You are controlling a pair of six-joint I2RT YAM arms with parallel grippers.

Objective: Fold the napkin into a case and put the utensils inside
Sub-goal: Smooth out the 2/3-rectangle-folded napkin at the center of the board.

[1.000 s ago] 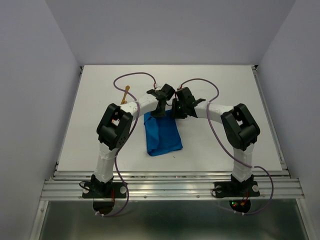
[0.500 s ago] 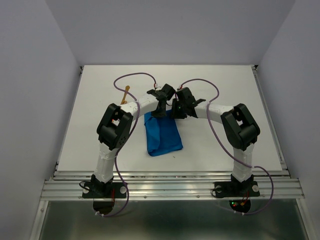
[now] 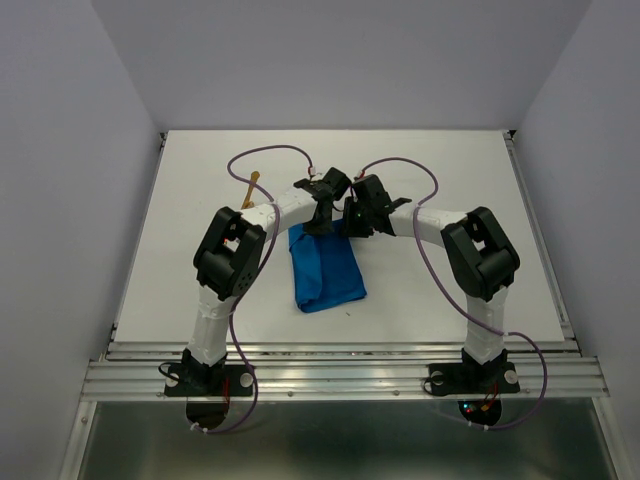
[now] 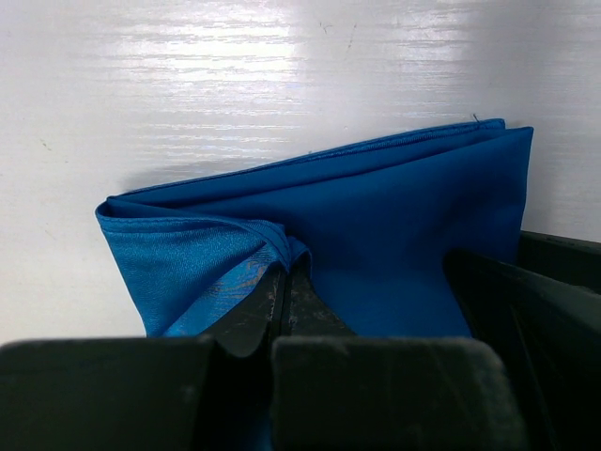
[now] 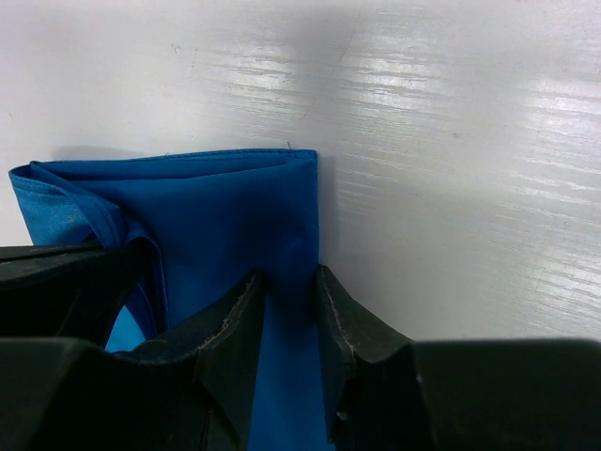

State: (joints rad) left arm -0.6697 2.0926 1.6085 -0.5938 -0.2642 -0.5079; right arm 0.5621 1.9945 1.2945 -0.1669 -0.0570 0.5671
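Observation:
The bright blue napkin [image 3: 326, 270] lies folded into a narrow rectangle mid-table, also seen as napkin [image 4: 394, 202] and napkin [image 5: 225, 211]. My left gripper [image 3: 318, 224] is near the middle of its far edge. In the left wrist view the gripper [image 4: 285, 274] is shut, pinching a raised fold of the top layer. My right gripper [image 3: 353, 226] is at the far right corner. In the right wrist view the gripper [image 5: 289, 279] has its jaws apart, with the napkin's right edge flat between them. One golden utensil [image 3: 251, 187] lies on the table at the far left.
The white table [image 3: 450, 180] has raised metal rails along its sides and near edge. Both arms' purple cables [image 3: 270, 152] loop above the wrists. The right gripper's black finger [image 4: 535, 310] shows at the right of the left wrist view.

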